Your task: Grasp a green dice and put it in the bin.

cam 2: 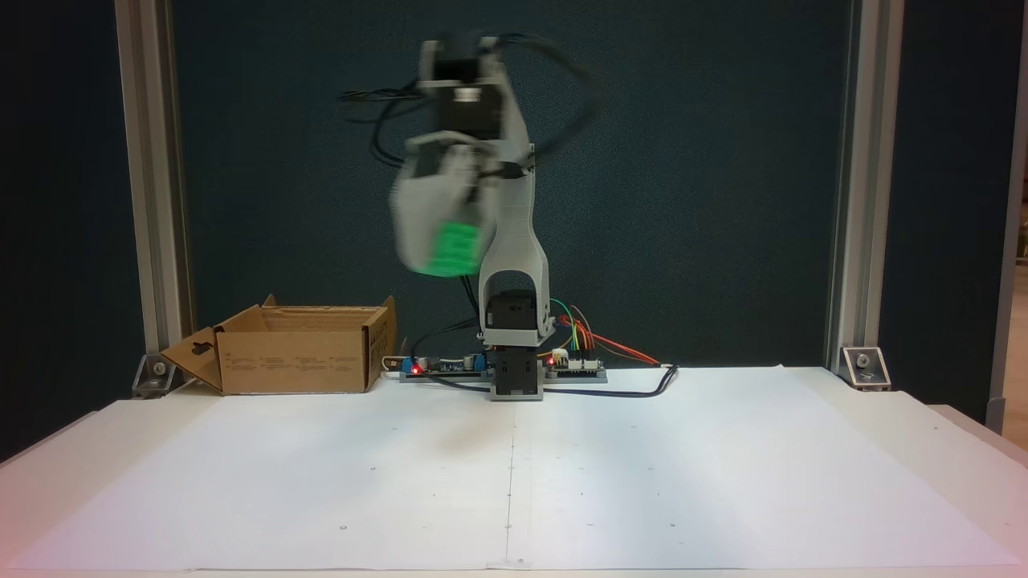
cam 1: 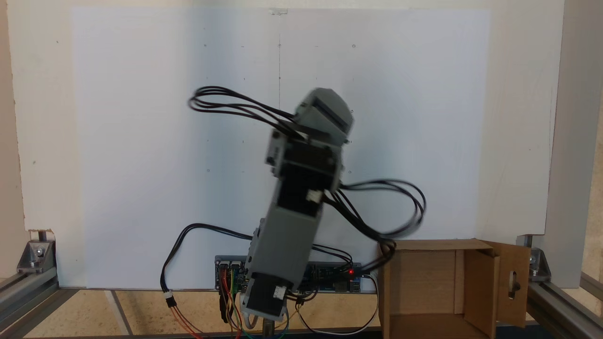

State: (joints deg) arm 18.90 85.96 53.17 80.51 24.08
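**Hand aloft, green dice in grasp**

My hand is raised well above the tabletop, blurred, clenched on the green dice, which shows as a green smear at my fingertips. In a fixed view from above, my arm is seen, cables looping off both sides. The bin, a cardboard box with its flaps open, stands on the tabletop beside my base, lower and well apart from the dice.

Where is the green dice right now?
In a fixed view the green dice is held aloft in the blurred gripper, right of and above the bin.
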